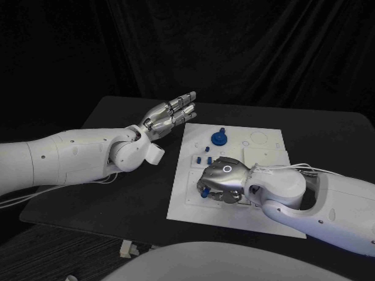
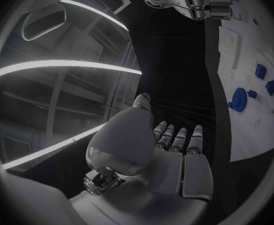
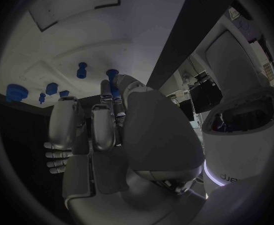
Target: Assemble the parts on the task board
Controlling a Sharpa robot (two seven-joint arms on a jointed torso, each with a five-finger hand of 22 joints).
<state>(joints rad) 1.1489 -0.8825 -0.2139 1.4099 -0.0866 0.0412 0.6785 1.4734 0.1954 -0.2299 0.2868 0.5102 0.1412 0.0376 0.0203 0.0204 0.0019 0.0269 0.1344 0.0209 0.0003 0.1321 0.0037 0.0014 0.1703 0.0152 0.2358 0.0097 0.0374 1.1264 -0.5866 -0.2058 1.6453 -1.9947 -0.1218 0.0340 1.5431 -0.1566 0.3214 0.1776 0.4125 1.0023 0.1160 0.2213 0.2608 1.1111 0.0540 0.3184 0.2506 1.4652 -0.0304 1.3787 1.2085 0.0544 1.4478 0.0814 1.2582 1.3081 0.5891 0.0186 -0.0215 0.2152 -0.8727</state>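
The right robot hand (image 1: 221,180) is reaching in from the near right and resting low over the near part of the white board (image 1: 268,219), which is lying in the middle of the black desk (image 1: 111,193). Its fingers are curling down around a small blue part (image 1: 204,191) at the board's surface, and the right wrist view is showing a blue peg (image 3: 112,78) right at its fingertips (image 3: 106,87); whether the fingers are actually gripping it I cannot tell. A little farther along the board, a few small blue pieces (image 1: 204,158) are sitting in a loose cluster just beyond the right robot hand. Farther still, a round blue gear-like part (image 1: 218,139) is standing near the board's far edge. Off the board's far left corner, the left robot hand (image 1: 169,115) is hanging above the desk with its fingers straight and apart, holding nothing and touching nothing.
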